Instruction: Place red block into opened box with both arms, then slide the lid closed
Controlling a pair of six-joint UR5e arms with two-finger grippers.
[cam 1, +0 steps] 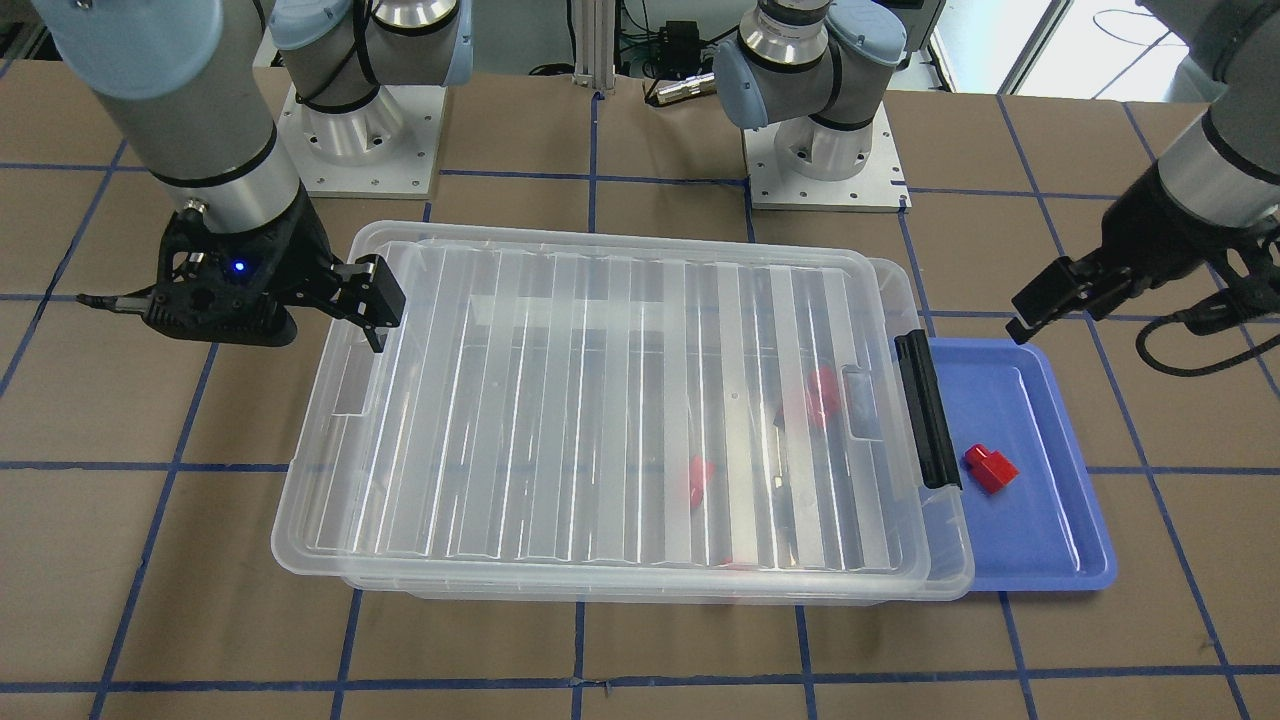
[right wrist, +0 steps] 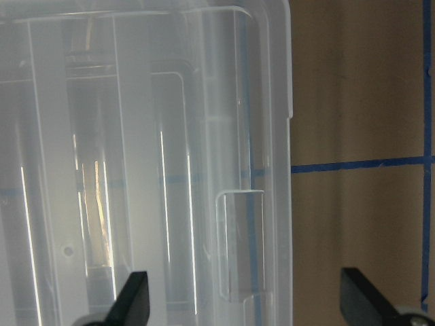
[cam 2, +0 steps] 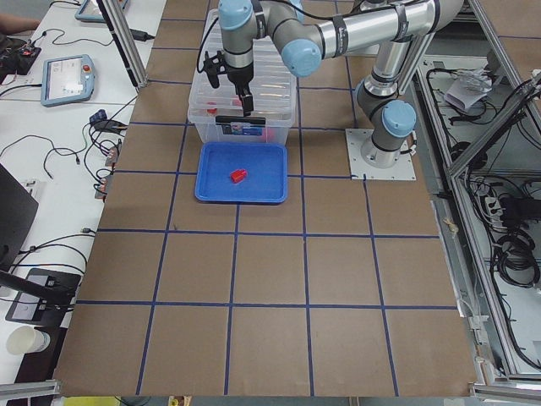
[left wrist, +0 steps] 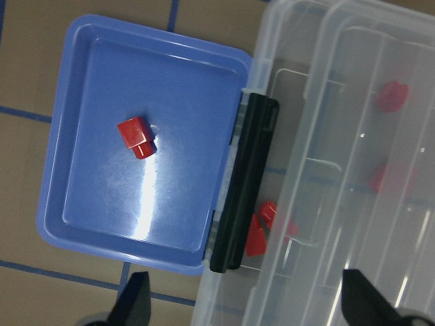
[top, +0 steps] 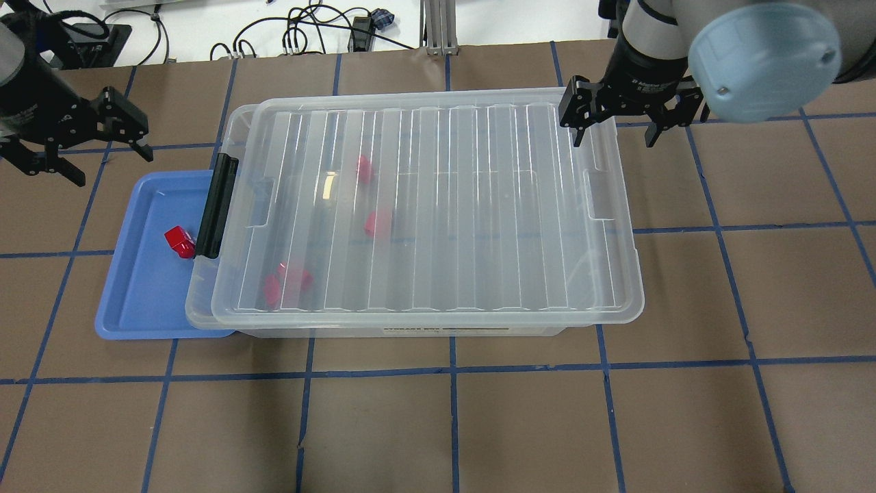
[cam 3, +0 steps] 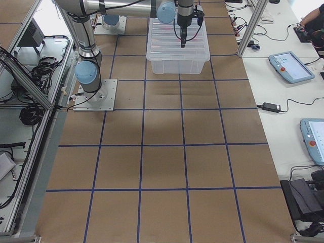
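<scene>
One clear box (top: 236,127) sits on the desk (top: 479,411), its one lid (top: 445,205) nearly covering it and at least three red blocks (top: 378,222) showing blurred beneath. One more red block (top: 180,241) lies in the single blue tray (top: 137,294) by the handle end. Farther back, the left fingers (top: 133,131) and right fingers (top: 573,116) hang spread wide, empty.

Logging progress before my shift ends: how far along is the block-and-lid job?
Done: several red blocks lie in the box under the lid. In hand: nothing; left gripper and right gripper are open and empty. Left: one red block sits in the blue tray, and the lid leaves a strip open by the black handle.
</scene>
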